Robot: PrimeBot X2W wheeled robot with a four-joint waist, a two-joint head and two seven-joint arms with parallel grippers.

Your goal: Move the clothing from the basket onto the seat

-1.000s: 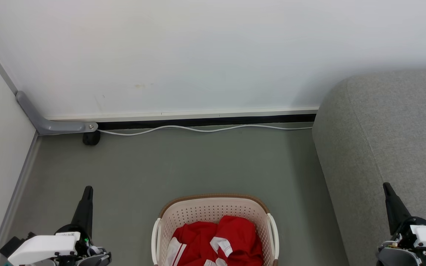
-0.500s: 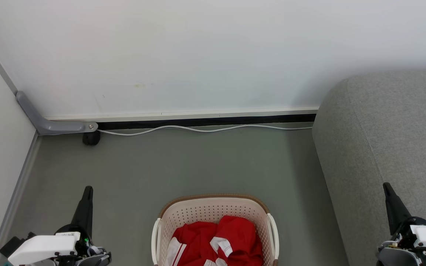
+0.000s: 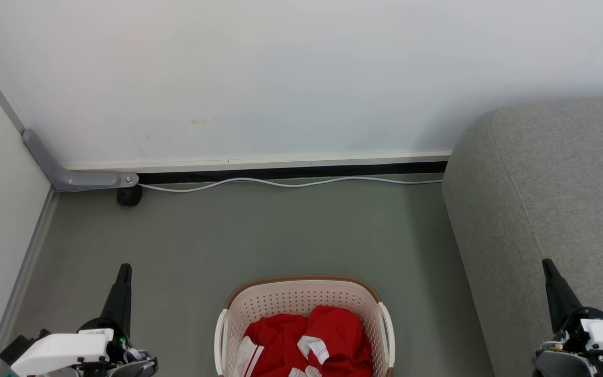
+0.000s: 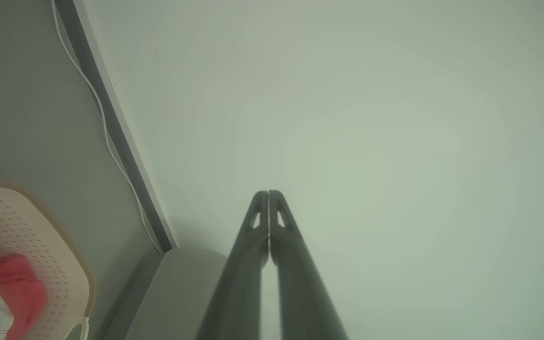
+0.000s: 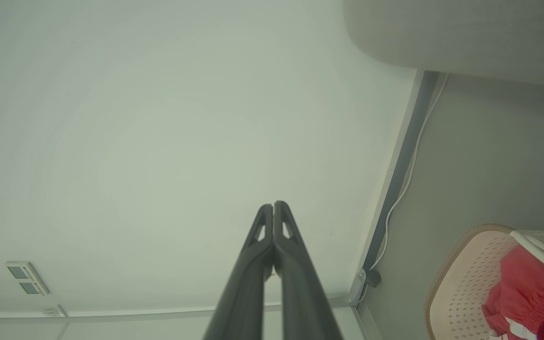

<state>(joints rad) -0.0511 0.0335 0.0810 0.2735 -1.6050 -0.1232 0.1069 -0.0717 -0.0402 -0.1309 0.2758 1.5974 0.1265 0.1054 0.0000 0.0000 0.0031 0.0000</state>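
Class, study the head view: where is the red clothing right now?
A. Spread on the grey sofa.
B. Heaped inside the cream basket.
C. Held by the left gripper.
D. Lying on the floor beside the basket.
B: the red clothing lies heaped inside the basket, and none lies on the visible part of the sofa.

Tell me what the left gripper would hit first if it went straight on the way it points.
Most likely the wall. The left gripper, shut, aims at bare wall in its wrist view, with the basket well off to one side. How far off the wall stands is unclear.
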